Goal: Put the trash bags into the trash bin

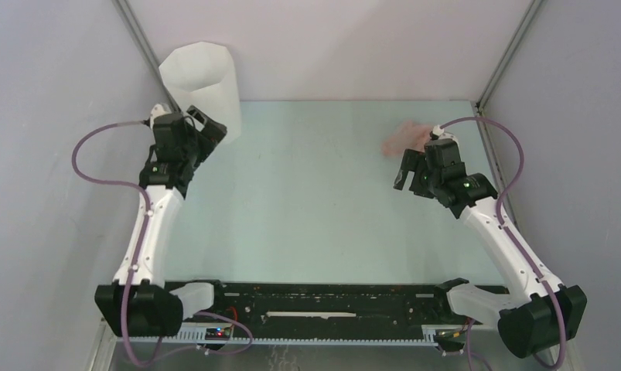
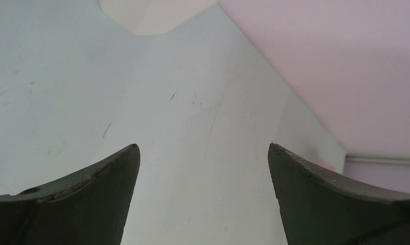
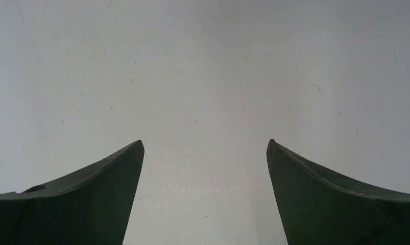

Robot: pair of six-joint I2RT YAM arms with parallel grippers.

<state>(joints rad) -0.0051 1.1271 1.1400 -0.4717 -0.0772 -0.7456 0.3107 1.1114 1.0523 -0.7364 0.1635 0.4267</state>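
Observation:
The white faceted trash bin [image 1: 199, 77] stands upright at the back left corner of the table. Its base shows at the top of the left wrist view [image 2: 157, 15]. The crumpled pale-pink trash bag [image 1: 406, 137] lies on the table at the back right. My left gripper [image 1: 204, 128] is open and empty, just in front of the bin's lower right side. In its wrist view [image 2: 203, 148] only table lies between the fingers. My right gripper [image 1: 407, 175] is open and empty, just in front of the bag. Its wrist view [image 3: 205, 143] shows only bare table.
The pale-green table [image 1: 307, 201] is enclosed by grey walls at the left, back and right. A black rail [image 1: 315, 305] with the arm bases runs along the near edge.

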